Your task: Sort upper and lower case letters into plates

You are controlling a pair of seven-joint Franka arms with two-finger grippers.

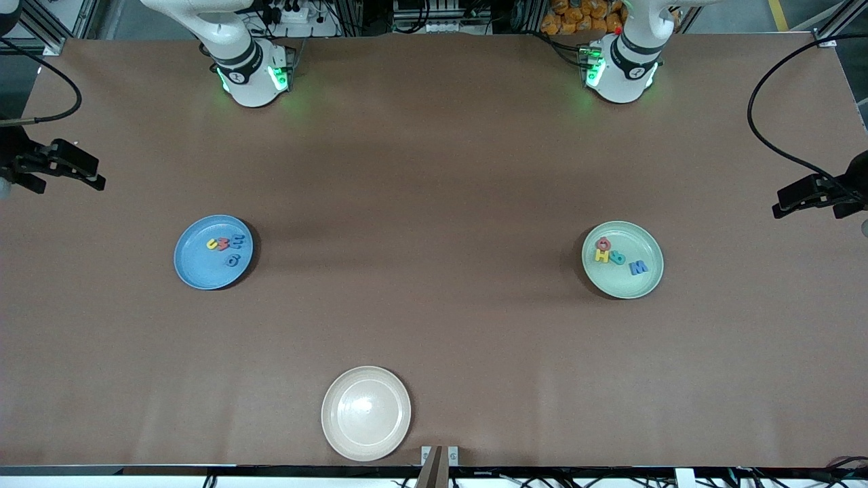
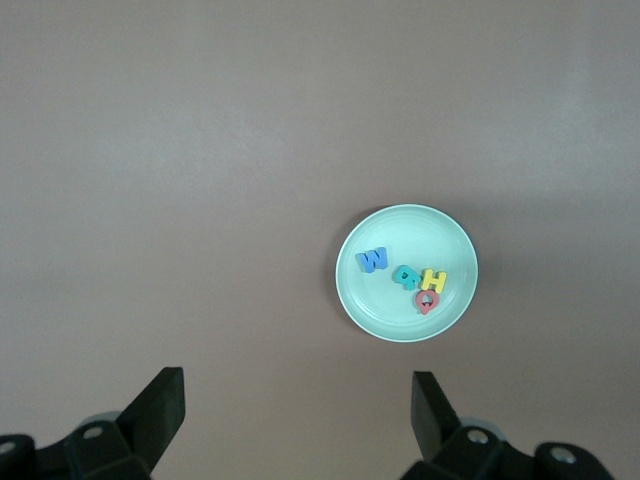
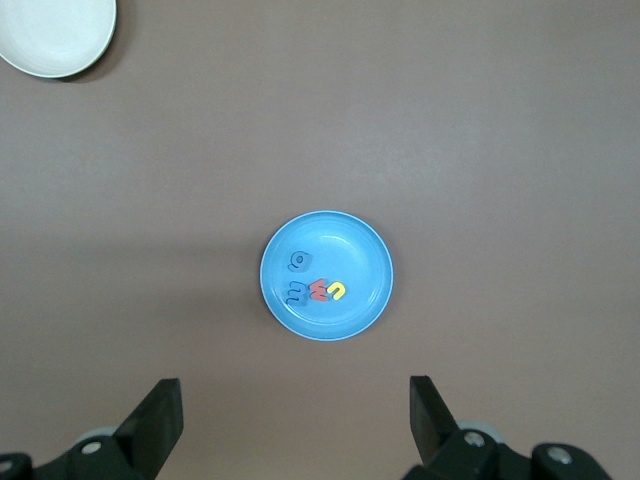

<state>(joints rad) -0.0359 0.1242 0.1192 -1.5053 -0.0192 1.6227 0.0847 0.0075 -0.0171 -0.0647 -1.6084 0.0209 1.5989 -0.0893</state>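
Brown table (image 1: pixel 434 169): blue plate (image 1: pixel 196 271), mint plate (image 1: pixel 627 281), cream plate (image 1: pixel 366 413), well apart.

The table (image 1: pixel 434 169) under me looked matt brown, like paper or fine felt, with faint soft creases. The blue plate (image 1: pixel 196 271) and the mint green plate (image 1: pixel 641 285) seemed smooth plastic with a dull sheen. The cream plate (image 1: pixel 393 434) was glossier, catching a bright spot of light. The letters (image 2: pixel 405 275) looked like soft, matt foam. My own fingers (image 3: pixel 160 425) were matt black plastic.
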